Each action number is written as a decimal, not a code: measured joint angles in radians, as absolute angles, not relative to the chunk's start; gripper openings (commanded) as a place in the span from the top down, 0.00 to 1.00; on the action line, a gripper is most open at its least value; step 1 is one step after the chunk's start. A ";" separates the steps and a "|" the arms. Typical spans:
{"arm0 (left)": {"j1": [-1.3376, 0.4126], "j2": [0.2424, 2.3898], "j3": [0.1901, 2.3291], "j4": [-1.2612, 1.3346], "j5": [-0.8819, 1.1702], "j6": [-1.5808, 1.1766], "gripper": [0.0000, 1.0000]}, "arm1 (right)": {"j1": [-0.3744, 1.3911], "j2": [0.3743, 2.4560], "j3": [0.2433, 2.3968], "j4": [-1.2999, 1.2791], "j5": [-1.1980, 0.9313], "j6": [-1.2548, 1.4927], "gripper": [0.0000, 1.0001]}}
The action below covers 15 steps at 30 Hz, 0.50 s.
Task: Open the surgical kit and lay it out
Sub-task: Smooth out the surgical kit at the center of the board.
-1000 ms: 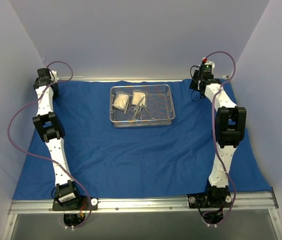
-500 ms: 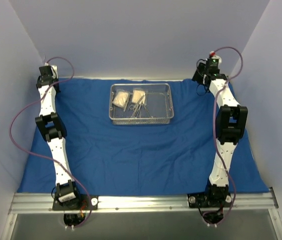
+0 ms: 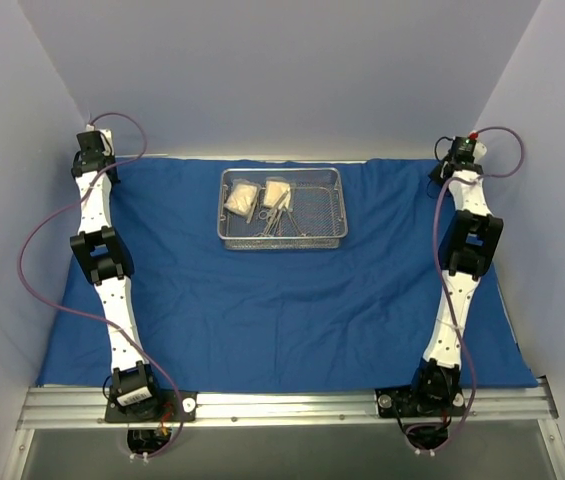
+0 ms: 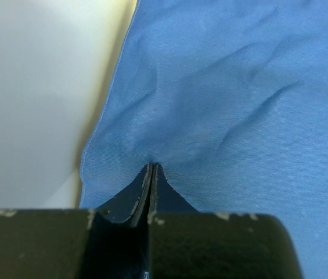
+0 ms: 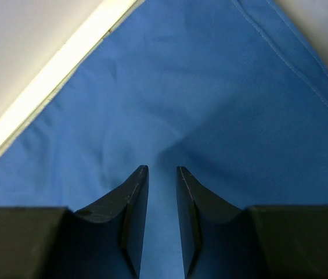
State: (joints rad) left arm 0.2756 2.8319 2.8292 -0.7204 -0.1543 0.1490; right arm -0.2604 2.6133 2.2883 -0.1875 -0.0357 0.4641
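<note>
The blue cloth wrap [image 3: 292, 300] lies spread flat over the table. The wire-mesh steel tray [image 3: 341, 205] sits on it at the back middle. The tray holds two white gauze packets [image 3: 243, 201] and silver clamps and tweezers [image 3: 274, 220]. My left gripper [image 3: 92, 152] is at the cloth's far left corner, shut on a pinch of the cloth [image 4: 210, 104], and its tips [image 4: 152, 165] meet at a small fold. My right gripper [image 3: 458, 152] is at the far right corner. Its jaws [image 5: 162, 169] stand a little apart just over the cloth [image 5: 210, 104], with nothing between them.
Pale walls close in the table on the left, back and right. A light strip of table [image 5: 53, 70] shows beyond the cloth's far edge. A metal rail [image 3: 282, 405] carrying both arm bases runs along the near edge.
My right arm has swung a little further outward to the far right corner. My left arm shifted slightly back, still pinching the cloth.
</note>
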 measured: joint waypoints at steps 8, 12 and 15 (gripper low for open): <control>0.273 2.833 2.842 -0.695 -0.163 0.144 0.98 | -0.261 2.713 2.439 -0.225 -0.044 0.533 0.71; 0.270 2.844 2.854 -0.662 -0.175 0.147 0.98 | -0.260 2.758 2.508 -0.220 -0.045 0.558 0.73; 0.271 2.855 2.854 -0.635 -0.171 0.141 0.98 | -0.261 2.766 2.522 -0.216 -0.046 0.567 0.73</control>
